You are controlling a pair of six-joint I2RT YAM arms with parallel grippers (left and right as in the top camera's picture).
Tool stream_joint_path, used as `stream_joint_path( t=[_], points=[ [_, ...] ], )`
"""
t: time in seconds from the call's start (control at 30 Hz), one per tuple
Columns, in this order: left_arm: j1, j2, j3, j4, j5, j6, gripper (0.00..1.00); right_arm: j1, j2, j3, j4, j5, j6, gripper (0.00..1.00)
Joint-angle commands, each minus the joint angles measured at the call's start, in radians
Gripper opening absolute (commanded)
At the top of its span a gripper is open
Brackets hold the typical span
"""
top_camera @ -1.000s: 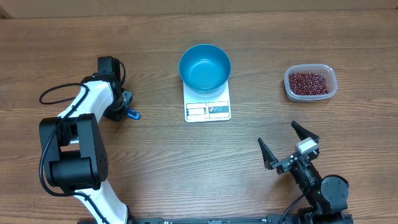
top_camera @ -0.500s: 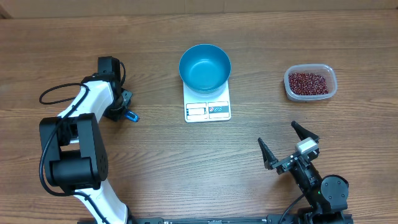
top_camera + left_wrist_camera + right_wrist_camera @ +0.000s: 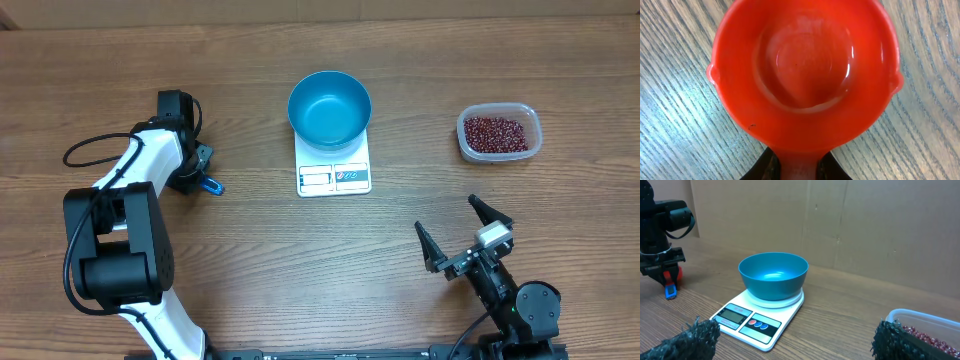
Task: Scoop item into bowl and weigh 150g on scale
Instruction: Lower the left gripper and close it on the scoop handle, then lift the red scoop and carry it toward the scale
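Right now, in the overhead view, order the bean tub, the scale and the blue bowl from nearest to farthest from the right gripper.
From the right gripper:
1. Bean tub, ahead and slightly right.
2. Scale, ahead to the left.
3. Blue bowl, on the scale's far end.

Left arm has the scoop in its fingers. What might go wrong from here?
1. The left gripper holds the red scoop by its handle alone; loaded, it may twist.
2. The beans sit in the tub at far right, so that arm must pass the blue bowl and might knock it off the scale.
3. Beans spilled on the scale would skew the reading.
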Motion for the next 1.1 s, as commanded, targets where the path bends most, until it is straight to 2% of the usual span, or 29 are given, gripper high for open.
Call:
stream_joint_path(
  t=[0.0, 0.23, 0.57, 0.87, 1.07],
  points=[
    [0.005, 0.03, 0.005, -0.008, 0.039, -0.006, 0.05, 0.006, -0.008, -0.011, 0.004, 0.007, 0.004, 1.0],
    [0.005, 0.023, 0.046, -0.084, 0.073, 0.0, 0.04, 0.006, -0.008, -0.011, 0.004, 0.007, 0.004, 1.0],
    [-0.032, -0.084, 0.246, -0.297, 0.08, 0.051, 0.04, 0.006, -0.008, -0.011, 0.004, 0.007, 0.004, 1.0],
    [-0.193, -0.233, 0.309, -0.32, 0.127, 0.077, 0.04, 0.006, -0.008, -0.011, 0.004, 0.008, 0.004, 1.0],
    [-0.33, -0.243, 0.309, -0.322, 0.174, 0.068, 0.04, 0.006, -0.008, -0.011, 0.004, 0.007, 0.004, 1.0]
  ],
)
